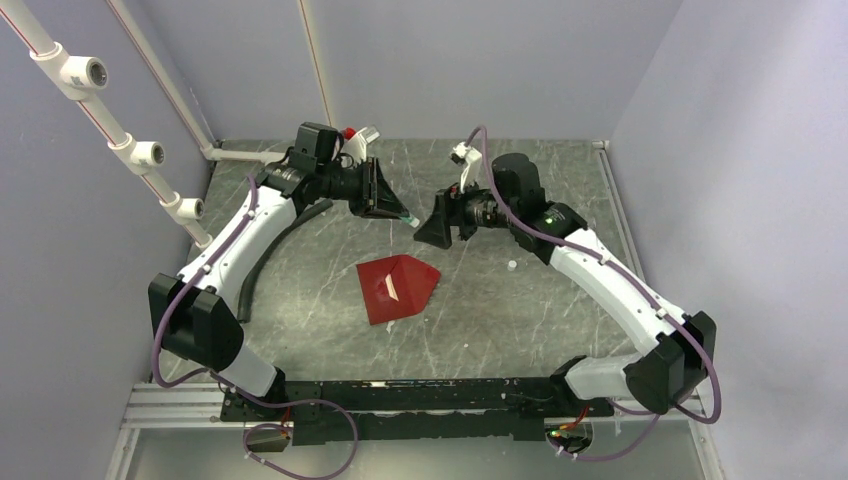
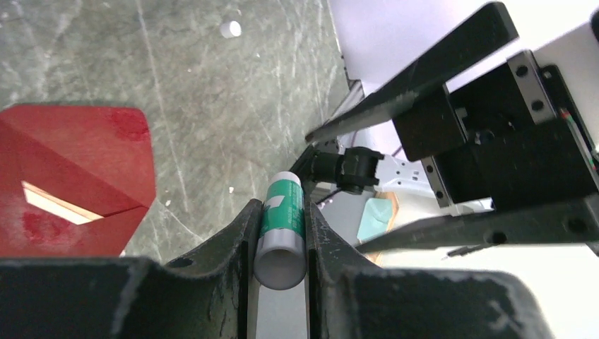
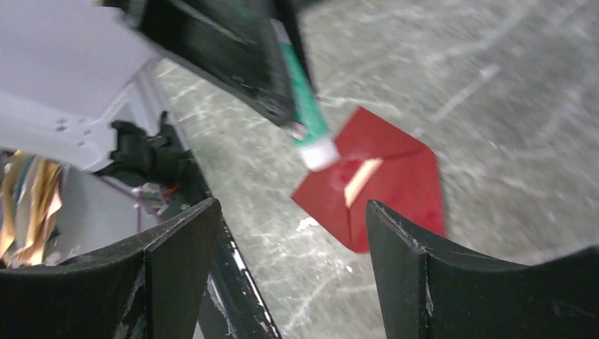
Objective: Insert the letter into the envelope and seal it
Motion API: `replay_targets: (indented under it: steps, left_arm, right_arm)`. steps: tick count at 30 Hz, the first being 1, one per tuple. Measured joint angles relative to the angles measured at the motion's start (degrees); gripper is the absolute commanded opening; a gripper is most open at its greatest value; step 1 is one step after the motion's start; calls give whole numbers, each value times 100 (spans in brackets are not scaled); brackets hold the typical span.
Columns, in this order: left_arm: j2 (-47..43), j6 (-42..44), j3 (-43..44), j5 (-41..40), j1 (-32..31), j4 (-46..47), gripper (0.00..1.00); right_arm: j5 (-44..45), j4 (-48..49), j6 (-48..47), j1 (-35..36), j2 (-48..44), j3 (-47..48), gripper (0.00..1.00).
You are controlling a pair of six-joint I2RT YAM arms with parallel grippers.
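Note:
The dark red envelope (image 1: 397,288) lies flat in the middle of the table with its flap open. It also shows in the left wrist view (image 2: 70,176) and the right wrist view (image 3: 385,183). The letter is inside; only a thin pale sliver (image 1: 392,291) shows at a gap in the pocket (image 2: 53,205). My left gripper (image 1: 395,210) is shut on a green-and-white glue stick (image 2: 282,226), held in the air behind the envelope. My right gripper (image 1: 432,225) is open and empty, facing the glue stick's tip (image 3: 314,145) from close by.
A small white cap (image 1: 511,266) lies on the table right of the envelope and shows in the left wrist view (image 2: 230,29). A black hose (image 1: 262,260) curves along the left side. White pipes (image 1: 130,150) run up the left wall.

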Motion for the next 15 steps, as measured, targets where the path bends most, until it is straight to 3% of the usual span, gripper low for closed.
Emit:
replay_targets:
  steps: [6,10,15]
  left_arm:
    - [0,83,9,459,-17,0,3]
    - [-2,44,2,691,-17,76,4]
    - [-2,-74,-52,909,-17,247,10]
  right_arm:
    - [-435,492,-190,372,-15,-2,73]
    - [-444,503,-326,450,157,37,51]
    - [-535,507,-409,463,328,68,36]
